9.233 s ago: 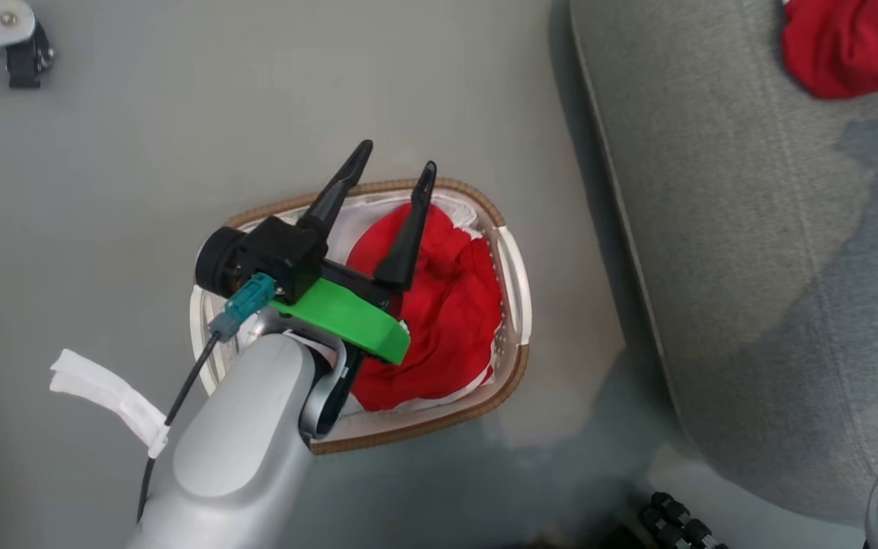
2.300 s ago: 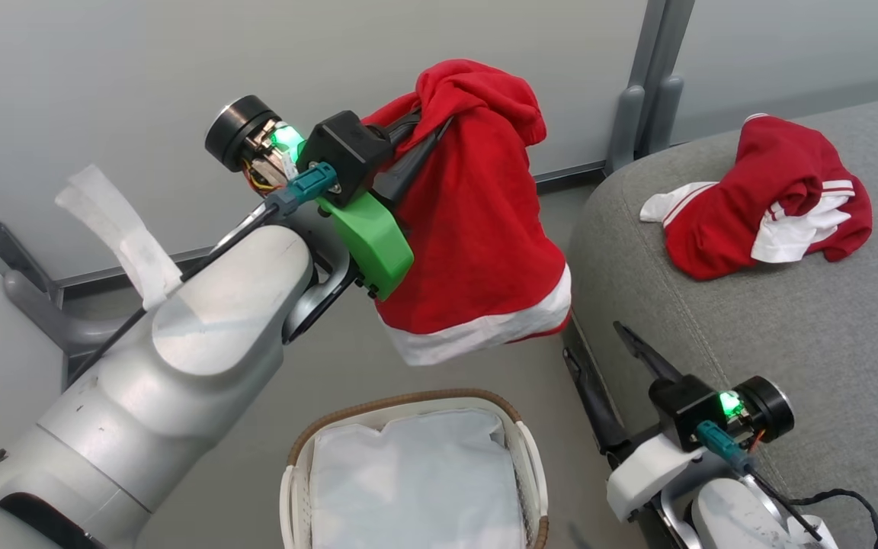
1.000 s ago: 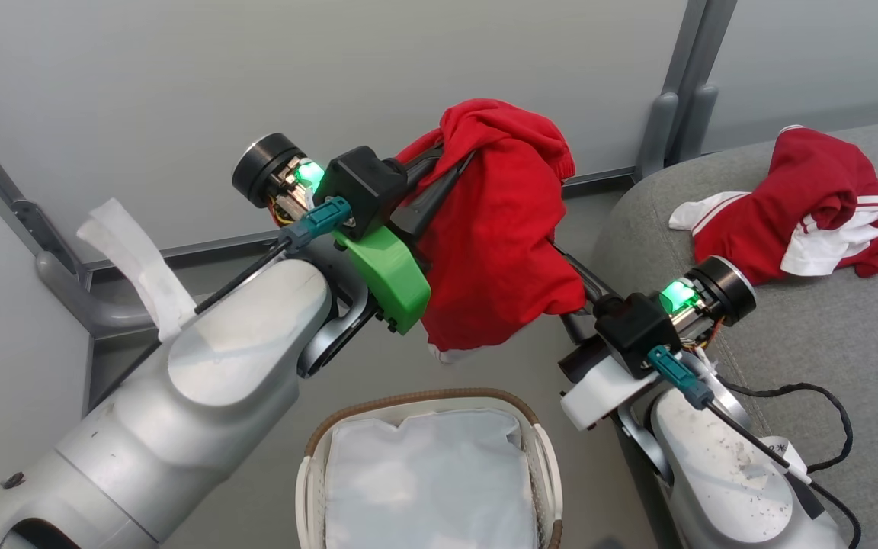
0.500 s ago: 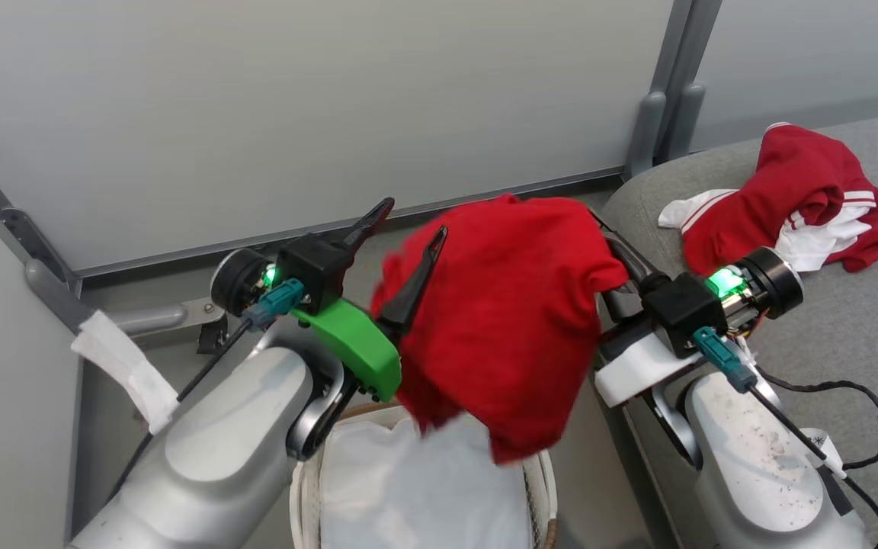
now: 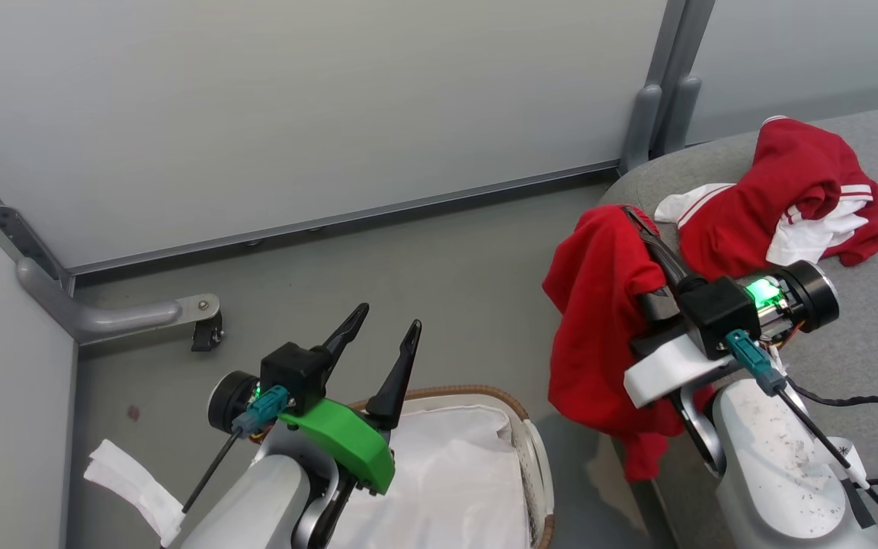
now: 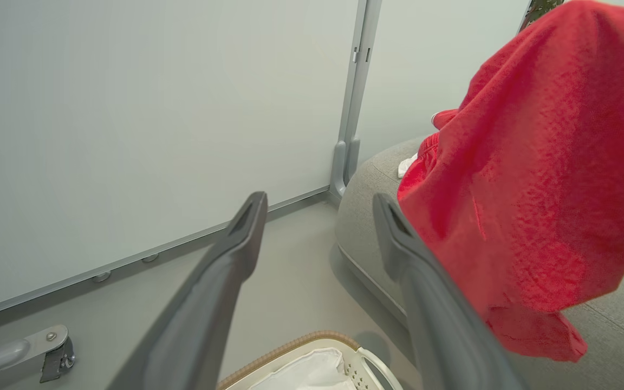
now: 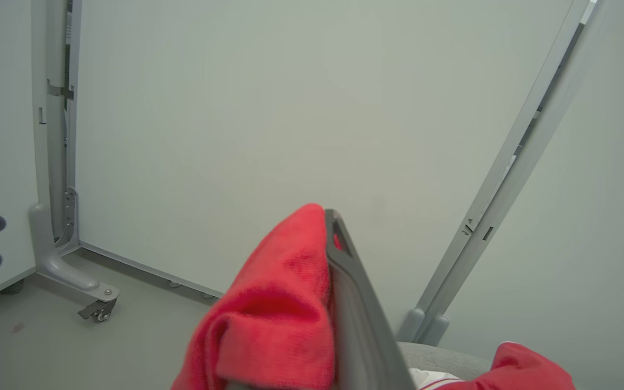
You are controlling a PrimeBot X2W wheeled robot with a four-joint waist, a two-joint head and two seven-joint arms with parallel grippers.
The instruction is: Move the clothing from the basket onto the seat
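The right gripper [image 5: 632, 219] was shut tight on a red garment [image 5: 591, 328]. It pinched the cloth near the top. The rest hung down in a long fold, past the white part of the wrist. The garment hung at the edge of the grey sofa seat [image 5: 873, 328], partly over the gap between the seat and the basket. It did not lie on the seat yet.

The left gripper [image 5: 390, 319] was wide open and held nothing. Its two dark fingers pointed up, just above the white laundry basket [image 5: 538, 457]. The basket stood on the grey floor [image 5: 408, 259], close beside the seat. Inside it lay the plain white liner [image 5: 447, 473].

Farther back on the seat lay the other red garment [image 5: 797, 191], all crumpled, with white sleeves and thin white stripes. It was near the hanging one, but I could not tell if they touched.

I think this was the step of carrying the second piece of clothing over to the seat. Next, the right arm would need to reach farther over the cushion and go down until the cloth rested on the grey top. Only then should the gripper let go. If it let go at the edge, the garment could slide off onto the floor.
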